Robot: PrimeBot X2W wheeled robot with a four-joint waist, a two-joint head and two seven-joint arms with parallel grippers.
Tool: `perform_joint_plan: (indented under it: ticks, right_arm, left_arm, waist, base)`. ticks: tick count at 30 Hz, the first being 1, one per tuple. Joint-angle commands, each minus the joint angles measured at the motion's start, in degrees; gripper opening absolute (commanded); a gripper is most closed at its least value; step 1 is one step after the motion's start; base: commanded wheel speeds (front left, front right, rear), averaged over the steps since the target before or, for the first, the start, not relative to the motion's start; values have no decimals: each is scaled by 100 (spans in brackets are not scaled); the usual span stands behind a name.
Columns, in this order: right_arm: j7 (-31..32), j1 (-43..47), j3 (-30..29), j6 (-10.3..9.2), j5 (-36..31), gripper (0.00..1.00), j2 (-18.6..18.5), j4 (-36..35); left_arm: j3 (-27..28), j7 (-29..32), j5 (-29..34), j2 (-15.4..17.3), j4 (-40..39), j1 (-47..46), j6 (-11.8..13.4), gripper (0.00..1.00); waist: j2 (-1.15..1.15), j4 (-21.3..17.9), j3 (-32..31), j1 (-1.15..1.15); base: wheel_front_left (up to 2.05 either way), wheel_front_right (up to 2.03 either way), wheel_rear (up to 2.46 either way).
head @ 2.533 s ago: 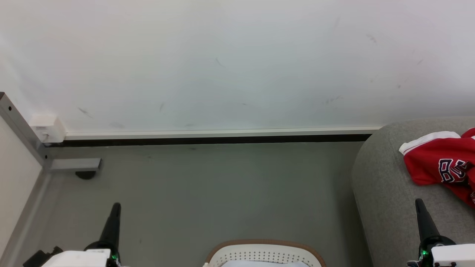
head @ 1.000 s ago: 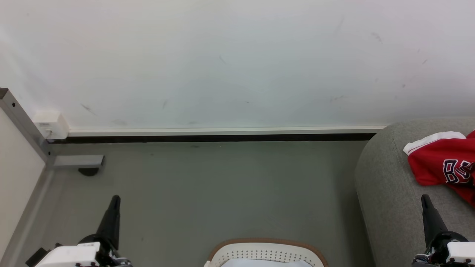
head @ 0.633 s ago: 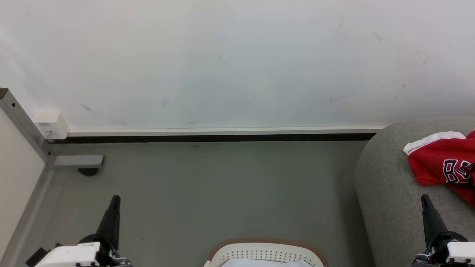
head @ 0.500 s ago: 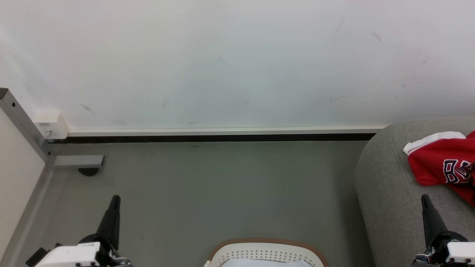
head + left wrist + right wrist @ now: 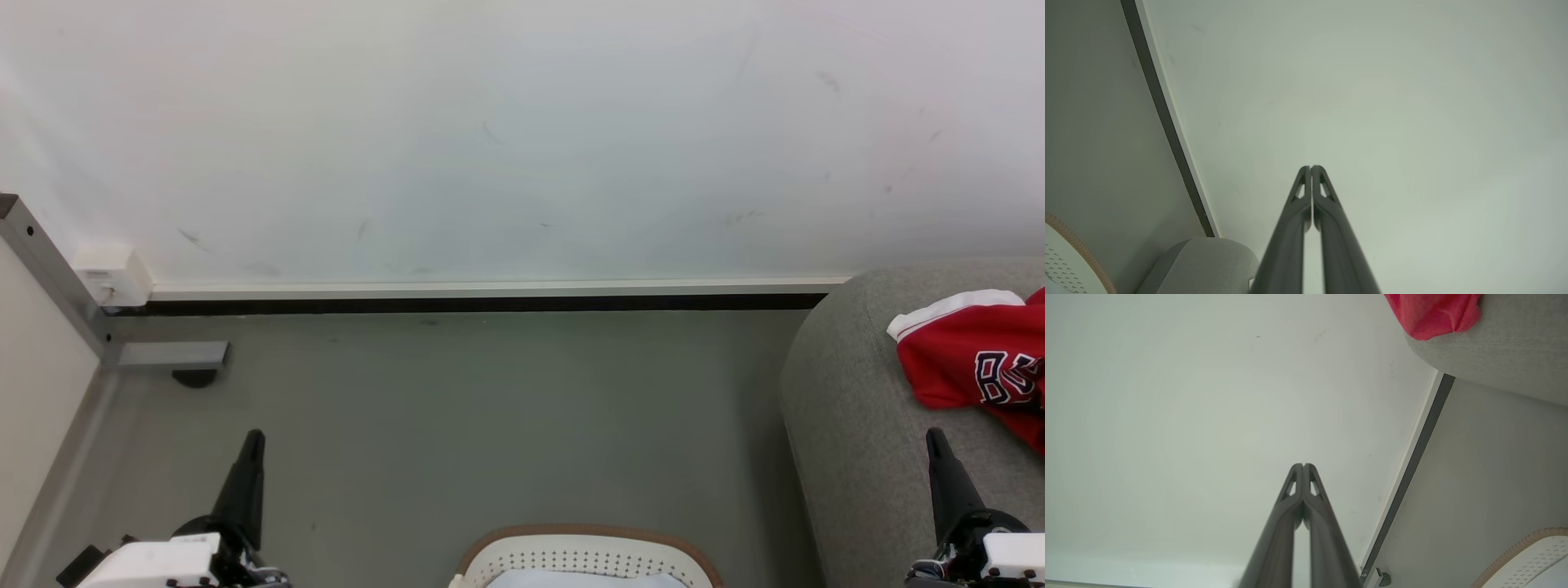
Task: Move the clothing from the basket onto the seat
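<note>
Red clothing with white trim and dark lettering lies on the grey seat at the right edge of the head view; a red fold hangs over the seat's edge in the right wrist view. The white perforated basket with a brown rim sits at the bottom centre, a white liner inside. My left gripper points up at the lower left, shut and empty, its tips together. My right gripper is shut and empty beside the seat, tips pressed together.
A white wall with a dark-and-white baseboard runs across the back. A grey metal frame post and foot stand at the left. Grey floor lies between basket and wall.
Since the earliest frame the camera has shifted slightly and both grippers sit a little higher and further out. Over the last second nothing has moved.
</note>
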Motion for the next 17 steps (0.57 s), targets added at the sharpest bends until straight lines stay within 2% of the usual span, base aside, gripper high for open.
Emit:
perform_joint_plan:
  ticks: [1,17]
  right_arm:
    - [-7,-32,-6,-12,68,0,-55,-27]
    - [-17,-31,2,-12,79,0,-61,-27]
  left_arm:
    - [15,26,-68,12,4,-51,13,0]
    - [15,26,-68,12,4,-51,13,0]
  waist:
    - [0,0,0,0]
    - [0,0,0,0]
  base:
    - [0,0,0]
    - [0,0,0]
